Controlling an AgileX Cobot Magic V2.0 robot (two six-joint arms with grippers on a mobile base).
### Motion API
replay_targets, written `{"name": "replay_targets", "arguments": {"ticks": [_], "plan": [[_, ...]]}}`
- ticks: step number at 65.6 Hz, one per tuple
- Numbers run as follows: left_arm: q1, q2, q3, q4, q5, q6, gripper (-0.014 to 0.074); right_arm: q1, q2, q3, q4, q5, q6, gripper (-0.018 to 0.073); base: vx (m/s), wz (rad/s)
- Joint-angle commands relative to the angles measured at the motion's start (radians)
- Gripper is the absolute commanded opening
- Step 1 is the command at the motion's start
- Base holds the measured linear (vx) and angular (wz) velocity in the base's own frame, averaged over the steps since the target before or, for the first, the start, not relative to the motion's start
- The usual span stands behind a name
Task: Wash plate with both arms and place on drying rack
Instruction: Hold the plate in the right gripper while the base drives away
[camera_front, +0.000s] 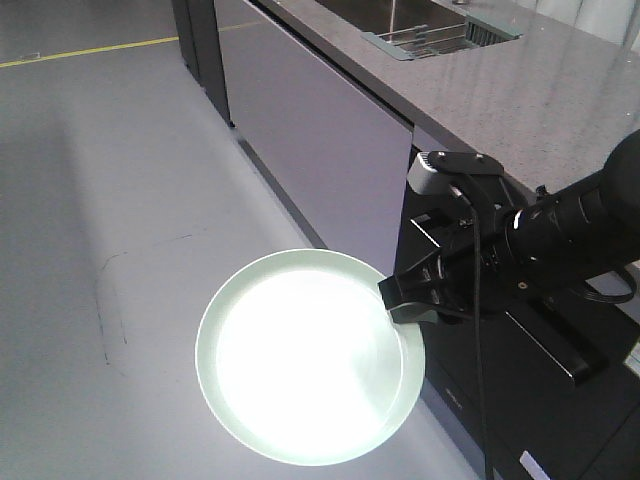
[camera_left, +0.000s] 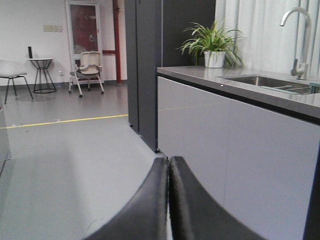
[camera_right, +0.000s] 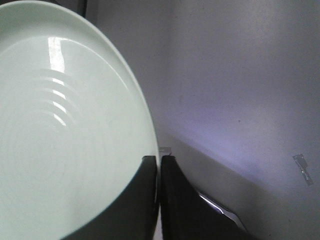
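Grey floor (camera_front: 90, 230) fills the left of the front view, with a yellow line (camera_front: 80, 50) crossing its far corner. Out over that floor, near the middle, I have the plate (camera_front: 300, 370), pale mint and glaring under the light, face up and roughly level. My right claw (camera_front: 405, 300) is clamped on its right-hand rim, and the right arm (camera_front: 580, 225) runs off to the right edge. Behind them a pale cabinet front (camera_front: 310, 140) stands under the speckled worktop (camera_front: 540, 100). At the far end of the worktop I see the sink (camera_front: 390, 15) and the drying rack (camera_front: 400, 48), well apart from the plate.

From the right wrist, the plate (camera_right: 60, 125) fills the left side, its rim nipped between the two black fingers (camera_right: 180, 200).

From the left wrist, the left claw (camera_left: 169, 162) has its fingers (camera_left: 145, 205) pressed together with nothing between them. Beyond it, from left to right, are a chair (camera_left: 89, 67), a potted plant (camera_left: 212, 45) and the faucet (camera_left: 300, 35).
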Motion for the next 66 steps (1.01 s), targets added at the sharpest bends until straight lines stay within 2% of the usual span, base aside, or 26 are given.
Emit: {"name": "replay_targets", "arguments": {"ticks": [1, 39, 66], "plan": [[0.001, -0.014, -0.029, -0.010, -0.071, -0.005, -0.0006, -0.002, -0.034, -0.026, 0.034, -0.026, -0.007, -0.0001, -0.05, 0.21], [0.001, -0.014, -0.029, -0.010, -0.071, -0.005, -0.0006, -0.002, -0.034, -0.026, 0.034, -0.026, -0.007, -0.0001, -0.03, 0.17], [0.001, -0.014, -0.029, -0.010, -0.071, -0.005, -0.0006, -0.002, -0.034, -0.026, 0.034, -0.026, -0.007, -0.0001, -0.02, 0.34]]}}
